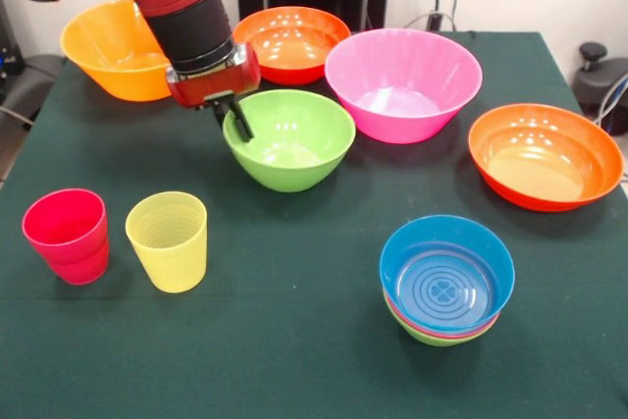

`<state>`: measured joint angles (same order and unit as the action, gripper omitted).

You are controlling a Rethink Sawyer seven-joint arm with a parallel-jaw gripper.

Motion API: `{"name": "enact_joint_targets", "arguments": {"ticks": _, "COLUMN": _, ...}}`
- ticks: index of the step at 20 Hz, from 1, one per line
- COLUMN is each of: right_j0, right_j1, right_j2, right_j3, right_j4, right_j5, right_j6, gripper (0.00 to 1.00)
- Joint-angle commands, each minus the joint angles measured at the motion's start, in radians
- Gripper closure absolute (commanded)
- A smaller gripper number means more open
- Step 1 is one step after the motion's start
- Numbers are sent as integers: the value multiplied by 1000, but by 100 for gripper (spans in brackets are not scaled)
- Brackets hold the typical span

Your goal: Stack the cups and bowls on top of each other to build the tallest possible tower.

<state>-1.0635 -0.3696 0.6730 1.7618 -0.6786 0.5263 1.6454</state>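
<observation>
From the front, your gripper (235, 120) pinches the left rim of the green bowl (291, 139), fingers closed on it. The tower (446, 282), blue bowl on top, sits at the near right. The red cup (67, 235) and yellow cup (168, 240) stand upright side by side at the near left.

The dark green table (294, 340) carries a red cup (67, 235), yellow cup (168, 240), green bowl (289, 138), pink bowl (403, 83), yellow-orange bowl (116, 49), two orange bowls (291, 44) (545, 155), and the blue-topped tower (446, 280)
</observation>
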Motion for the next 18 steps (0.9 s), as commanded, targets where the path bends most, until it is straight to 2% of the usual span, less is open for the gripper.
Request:
{"name": "enact_joint_targets", "arguments": {"ticks": 1, "right_j0": 83, "right_j1": -38, "right_j2": -71, "right_j3": -35, "right_j4": -61, "right_j5": 46, "right_j6": -37, "gripper": 100}}
{"name": "enact_joint_targets", "arguments": {"ticks": 12, "right_j0": 120, "right_j1": -65, "right_j2": -113, "right_j3": -63, "right_j4": -68, "right_j5": 59, "right_j6": -42, "gripper": 100}}
{"name": "enact_joint_targets", "arguments": {"ticks": 14, "right_j0": 123, "right_j1": -70, "right_j2": -112, "right_j3": -63, "right_j4": -57, "right_j5": 60, "right_j6": -43, "gripper": 100}}
{"name": "enact_joint_targets", "arguments": {"ticks": 18, "right_j0": 146, "right_j1": -135, "right_j2": -95, "right_j3": -52, "right_j4": -1, "right_j5": 100, "right_j6": -17, "gripper": 100}}
